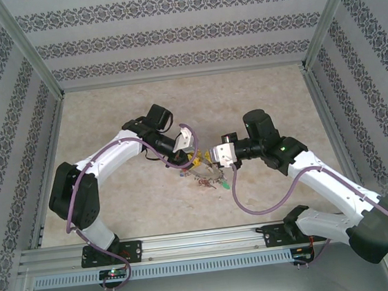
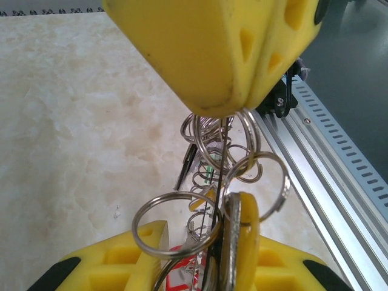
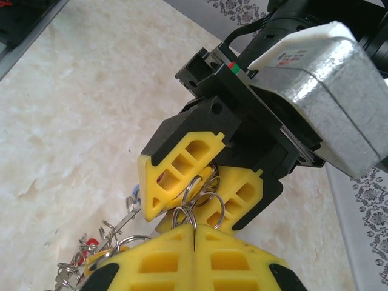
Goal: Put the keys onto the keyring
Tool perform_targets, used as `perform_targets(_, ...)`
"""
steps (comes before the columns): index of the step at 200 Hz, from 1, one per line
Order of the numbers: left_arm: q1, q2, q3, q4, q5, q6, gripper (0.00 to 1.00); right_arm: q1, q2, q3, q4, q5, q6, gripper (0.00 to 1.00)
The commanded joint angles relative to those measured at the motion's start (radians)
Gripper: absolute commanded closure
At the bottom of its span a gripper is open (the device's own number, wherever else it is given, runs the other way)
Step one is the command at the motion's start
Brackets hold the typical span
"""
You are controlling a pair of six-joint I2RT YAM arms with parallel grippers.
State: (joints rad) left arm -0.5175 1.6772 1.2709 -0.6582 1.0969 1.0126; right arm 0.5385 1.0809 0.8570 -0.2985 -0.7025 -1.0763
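We see the left hand (image 3: 193, 193) clamped on the keys (image 2: 230, 242), a yellow tag between its fingers. The right hand (image 3: 194, 242), fingers pressed together, pinches the keyring (image 2: 222, 163) by its thin edge. The bunch hangs between both hands above the counter's (image 1: 107, 113) middle.

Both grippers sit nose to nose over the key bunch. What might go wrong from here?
The right gripper is shut on what looks like just the thin edge of the keyring; a tug might slip it free. Loose split rings crowd between the fingers of the left gripper, so a key could snag or be pinched wrongly. The two grippers' fingertips almost touch, so any closing move risks a collision.
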Motion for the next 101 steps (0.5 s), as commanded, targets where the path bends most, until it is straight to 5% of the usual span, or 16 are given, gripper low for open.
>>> perform_targets(1, -0.009, -0.011, 0.013, -0.023, 0.038, 0.001, 1.0, -0.007, -0.006, -0.009, 0.011, 0.047, -0.011, 0.94)
perform_targets(101, -0.009, 0.014, 0.025, -0.024, 0.057, -0.034, 1.0, 0.058, -0.003, -0.01, 0.007, 0.16, -0.062, 0.75)
